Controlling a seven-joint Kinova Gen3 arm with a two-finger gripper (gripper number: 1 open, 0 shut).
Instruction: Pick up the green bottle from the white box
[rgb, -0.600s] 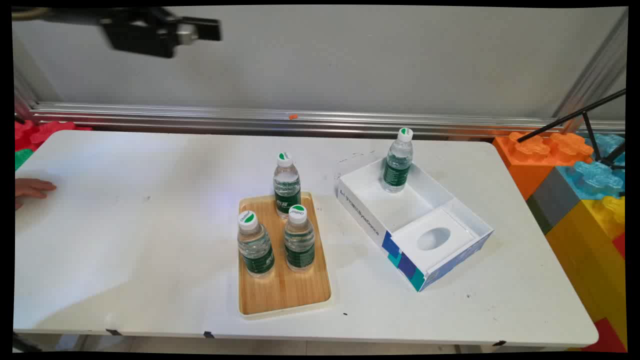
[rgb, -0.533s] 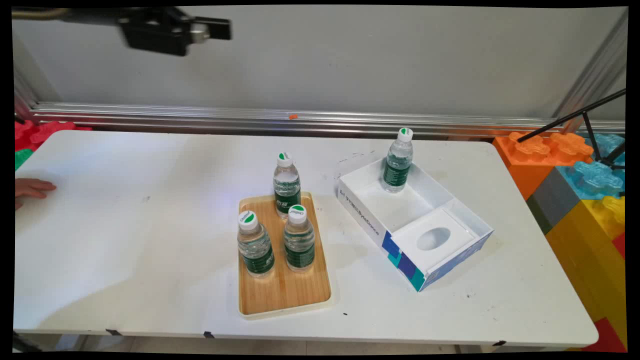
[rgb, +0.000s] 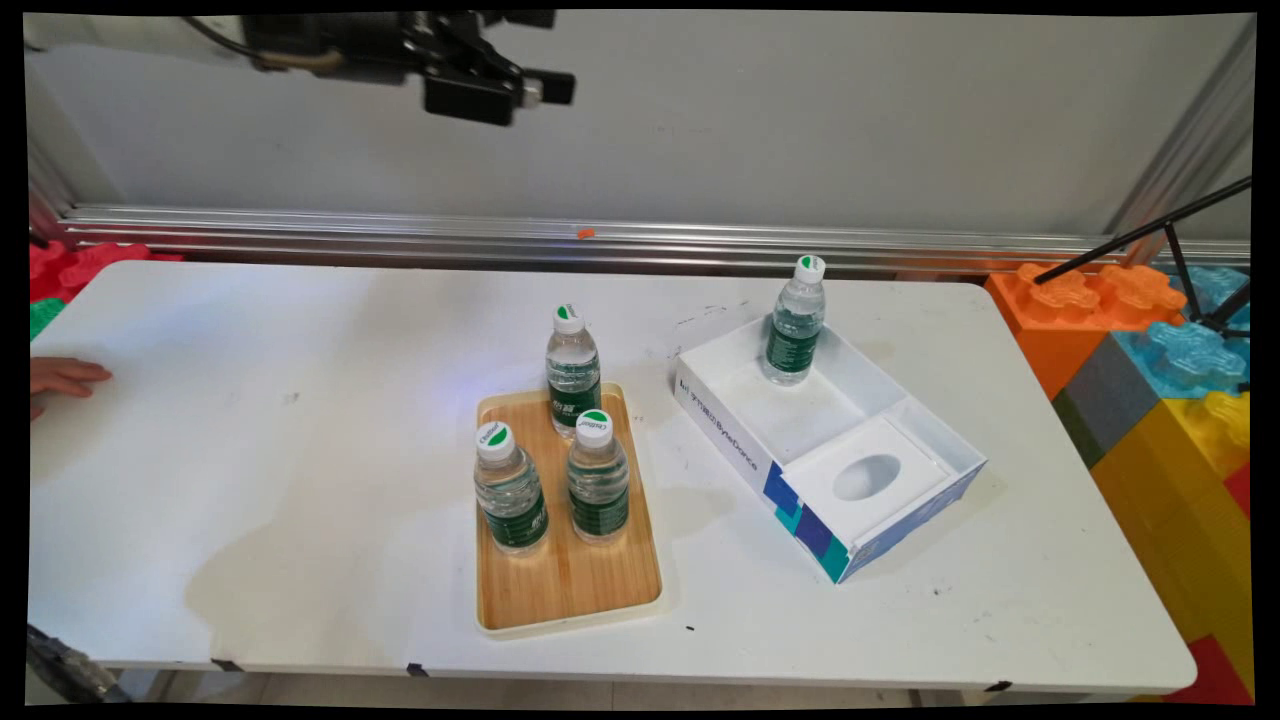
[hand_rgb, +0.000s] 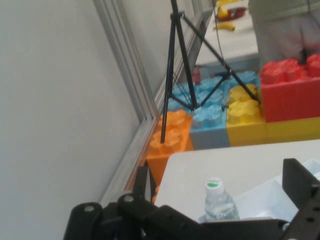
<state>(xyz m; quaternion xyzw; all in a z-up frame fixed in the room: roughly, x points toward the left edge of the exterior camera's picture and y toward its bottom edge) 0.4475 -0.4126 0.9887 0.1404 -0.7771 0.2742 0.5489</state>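
Observation:
My gripper (rgb: 545, 55) hangs high above the table's far side, in front of the wall, open and holding nothing. It points to the right. In the hand view its fingers (hand_rgb: 144, 182) stand wide apart, and the gripper (hand_rgb: 220, 187) frames a distant water bottle (hand_rgb: 218, 202). That bottle (rgb: 796, 320) stands upright in the far corner of a white open box (rgb: 880, 400). Three more bottles stand on a wooden tray (rgb: 575, 590): one at its far end (rgb: 573, 366) and two side by side in the middle (rgb: 511, 488) (rgb: 598, 477).
A person's fingers (rgb: 60, 378) rest on the table's left edge. Large toy blocks (rgb: 1170, 380) are stacked to the right of the table, with a black tripod (rgb: 1180, 240) over them. An aluminium rail (rgb: 600, 245) runs along the wall behind the table.
The gripper has travelled to the right along the top of the main view and dropped slightly. The bottles, tray and box have not moved.

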